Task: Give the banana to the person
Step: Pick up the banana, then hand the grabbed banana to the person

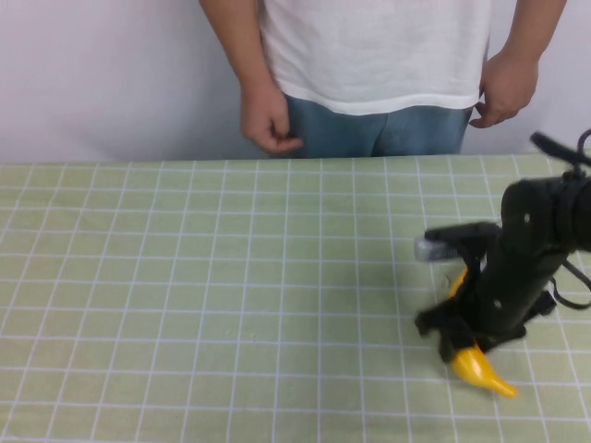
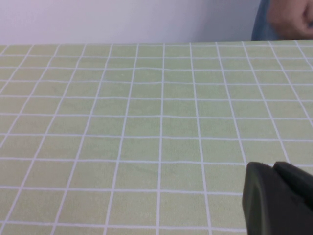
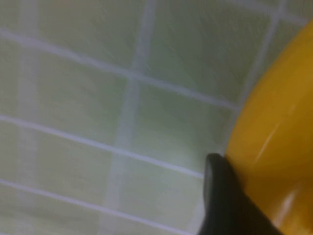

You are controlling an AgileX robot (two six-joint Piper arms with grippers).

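The yellow banana lies low over the green checked table at the front right, its pointed tip toward the front edge. My right gripper reaches down over its middle and is shut on it. In the right wrist view one black finger presses against the banana's glossy skin. The person, in a white T-shirt and blue jeans, stands behind the table's far edge with both hands hanging down. My left gripper shows only in the left wrist view, shut and empty above bare table.
The green checked tablecloth covers the whole table. The person's hands hang just beyond the far edge. A white wall is behind. A grey cylinder part of the right arm sticks out to the left.
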